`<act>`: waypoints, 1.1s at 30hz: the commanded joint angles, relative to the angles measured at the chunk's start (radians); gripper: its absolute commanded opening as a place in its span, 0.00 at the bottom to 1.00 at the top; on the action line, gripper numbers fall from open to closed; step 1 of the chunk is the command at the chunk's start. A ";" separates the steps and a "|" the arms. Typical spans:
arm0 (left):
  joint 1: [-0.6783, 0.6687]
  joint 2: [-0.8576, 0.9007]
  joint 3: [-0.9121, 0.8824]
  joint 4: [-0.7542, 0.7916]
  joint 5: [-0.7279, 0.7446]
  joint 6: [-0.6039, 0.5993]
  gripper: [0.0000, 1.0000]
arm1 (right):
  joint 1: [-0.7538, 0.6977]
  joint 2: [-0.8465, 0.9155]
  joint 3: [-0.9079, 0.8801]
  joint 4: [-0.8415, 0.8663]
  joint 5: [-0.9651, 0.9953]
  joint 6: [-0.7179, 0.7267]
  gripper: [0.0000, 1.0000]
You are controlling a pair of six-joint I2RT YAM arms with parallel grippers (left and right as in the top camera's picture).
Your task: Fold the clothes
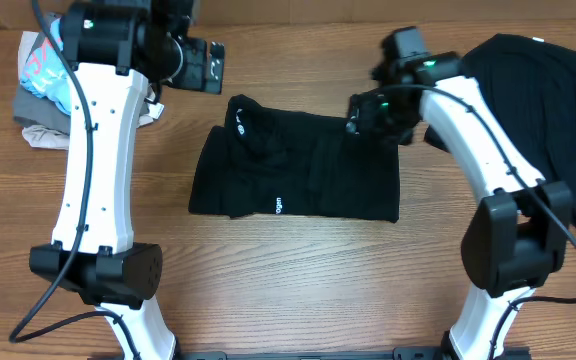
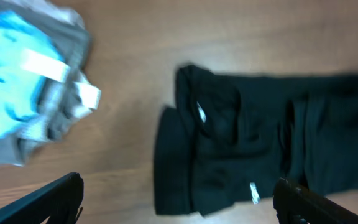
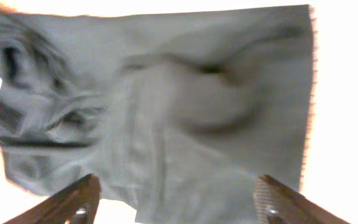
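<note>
A folded black shirt point(image 1: 298, 170) with a small white logo lies in the middle of the table; it also shows in the left wrist view point(image 2: 260, 149) and, washed out to grey, in the right wrist view point(image 3: 185, 106). My left gripper point(image 1: 203, 65) is open and empty above the table to the shirt's upper left; its fingers frame the left wrist view point(image 2: 176, 202). My right gripper point(image 1: 368, 115) is open and empty over the shirt's upper right corner, its fingers wide apart in the right wrist view point(image 3: 176, 202). A second black shirt point(image 1: 538, 90) lies spread at the far right.
A bundle of light-blue printed, grey and beige garments point(image 1: 43, 85) sits at the far left, also in the left wrist view point(image 2: 23, 87). The wooden table point(image 1: 298, 280) runs bare along the front. Both arm bases stand at the front edge.
</note>
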 commanded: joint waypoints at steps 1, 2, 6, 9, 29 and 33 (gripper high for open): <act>0.006 0.004 -0.121 0.005 0.093 0.045 1.00 | -0.064 -0.024 0.022 -0.016 0.036 0.000 0.93; 0.007 0.004 -0.154 0.013 0.094 0.055 1.00 | -0.077 -0.024 0.022 -0.018 0.038 -0.005 0.94; 0.029 0.004 -0.329 0.105 0.199 0.201 1.00 | -0.107 -0.023 0.018 -0.018 0.040 -0.034 0.96; 0.050 0.004 -0.417 0.190 0.283 0.283 1.00 | -0.107 -0.019 0.018 -0.018 0.041 -0.043 0.98; 0.076 0.090 -0.772 0.506 0.219 0.269 1.00 | -0.106 -0.014 0.010 -0.021 0.053 -0.056 1.00; 0.075 0.148 -0.772 0.541 0.217 0.264 1.00 | -0.106 -0.014 0.008 -0.021 0.060 -0.057 1.00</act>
